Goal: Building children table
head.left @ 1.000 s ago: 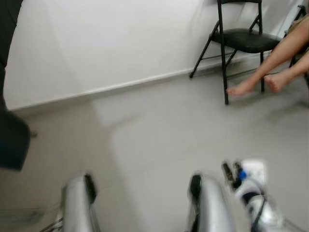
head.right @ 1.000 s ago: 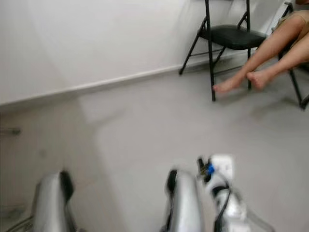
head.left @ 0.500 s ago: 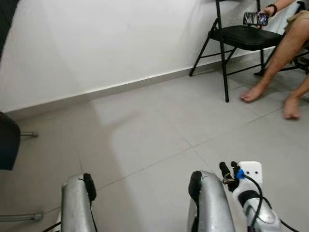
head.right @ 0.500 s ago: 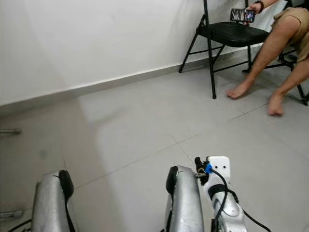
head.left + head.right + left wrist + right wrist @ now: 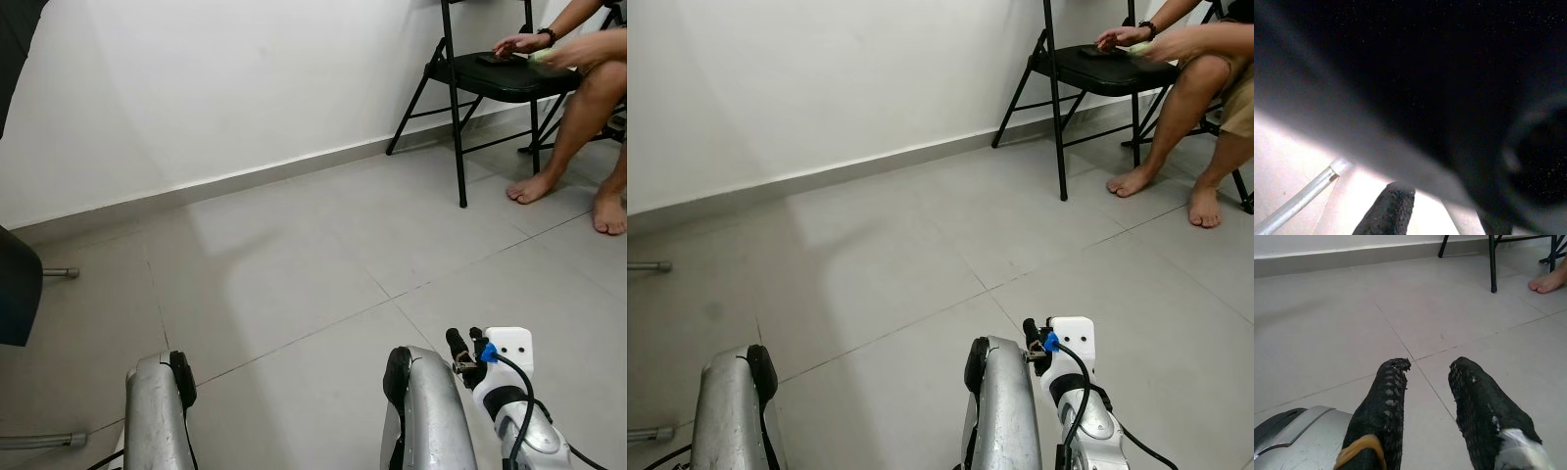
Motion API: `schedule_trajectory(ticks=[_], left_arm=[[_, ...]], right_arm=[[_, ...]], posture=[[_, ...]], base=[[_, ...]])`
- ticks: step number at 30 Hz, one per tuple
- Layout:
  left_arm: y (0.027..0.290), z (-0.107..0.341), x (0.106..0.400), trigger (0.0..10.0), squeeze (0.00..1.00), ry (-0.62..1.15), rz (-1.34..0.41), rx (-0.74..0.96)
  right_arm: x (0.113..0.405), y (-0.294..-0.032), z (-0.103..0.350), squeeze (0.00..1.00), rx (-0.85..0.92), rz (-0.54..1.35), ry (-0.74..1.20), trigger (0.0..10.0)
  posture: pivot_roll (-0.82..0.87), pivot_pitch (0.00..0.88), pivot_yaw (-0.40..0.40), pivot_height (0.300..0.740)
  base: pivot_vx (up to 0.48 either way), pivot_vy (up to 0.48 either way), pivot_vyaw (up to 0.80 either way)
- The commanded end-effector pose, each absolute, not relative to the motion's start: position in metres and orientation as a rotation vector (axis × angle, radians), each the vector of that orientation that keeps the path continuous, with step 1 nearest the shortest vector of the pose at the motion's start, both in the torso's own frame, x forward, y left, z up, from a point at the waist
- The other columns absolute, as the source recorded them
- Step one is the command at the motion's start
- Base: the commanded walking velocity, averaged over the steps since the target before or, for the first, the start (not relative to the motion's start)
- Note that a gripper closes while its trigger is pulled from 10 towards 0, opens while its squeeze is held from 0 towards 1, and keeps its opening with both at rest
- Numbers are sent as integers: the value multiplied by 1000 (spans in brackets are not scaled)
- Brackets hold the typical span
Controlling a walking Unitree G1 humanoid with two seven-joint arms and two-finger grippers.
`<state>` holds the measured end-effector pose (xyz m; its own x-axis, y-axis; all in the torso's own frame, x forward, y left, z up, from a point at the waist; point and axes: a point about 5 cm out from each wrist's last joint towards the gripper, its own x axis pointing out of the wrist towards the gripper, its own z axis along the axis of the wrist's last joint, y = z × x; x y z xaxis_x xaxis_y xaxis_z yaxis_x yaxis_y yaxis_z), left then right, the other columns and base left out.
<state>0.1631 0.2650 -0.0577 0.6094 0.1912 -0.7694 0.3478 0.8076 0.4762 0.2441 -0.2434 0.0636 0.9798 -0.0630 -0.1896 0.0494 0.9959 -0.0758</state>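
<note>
No table parts are in view. My right gripper (image 5: 1430,367) hangs low over the grey tiled floor (image 5: 294,264), open, with nothing between its two black fingers (image 5: 1386,396). My left gripper (image 5: 1440,218) sits in deep shade in the left wrist view, beside a pale tube (image 5: 1293,205). In the eye views only one arm shows at the bottom: the right arm (image 5: 421,411), which has a white wrist block (image 5: 509,348) and a black cable.
A black folding chair (image 5: 490,78) stands by the white wall (image 5: 245,78) at the far right. A person sits beyond it, bare feet (image 5: 534,188) on the floor and hands on its seat. A dark seat (image 5: 15,284) with a metal leg (image 5: 39,441) is at the left.
The person has lowered a phone onto the folding chair's seat and shifted both feet. The blur of a second ago is gone. My arms hang as before.
</note>
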Motion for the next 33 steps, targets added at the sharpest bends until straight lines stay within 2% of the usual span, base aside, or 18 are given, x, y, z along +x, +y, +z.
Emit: schedule_trajectory(ticks=[1, 27, 28, 33], left_arm=[[295, -49, 158, 10000, 0, 962, 10, 652], [295, -49, 158, 10000, 0, 962, 10, 652], [296, -51, 155, 10000, 0, 982, -23, 668], [308, -35, 165, 10000, 0, 873, -50, 737]], right_arm=[[246, -247, 65, 0, -72, -62, 187, 10000], [246, -247, 65, 0, -72, -62, 187, 10000], [243, -245, 64, 0, -66, -64, 190, 10000], [246, -230, 69, 0, -69, -39, 169, 10000]], posture=[[131, 329, 96, 300], [131, 329, 96, 300], [129, 0, 0, 300], [153, 0, 0, 320]], base=[[0, 0, 0], [0, 0, 0], [0, 0, 0], [0, 0, 0]])
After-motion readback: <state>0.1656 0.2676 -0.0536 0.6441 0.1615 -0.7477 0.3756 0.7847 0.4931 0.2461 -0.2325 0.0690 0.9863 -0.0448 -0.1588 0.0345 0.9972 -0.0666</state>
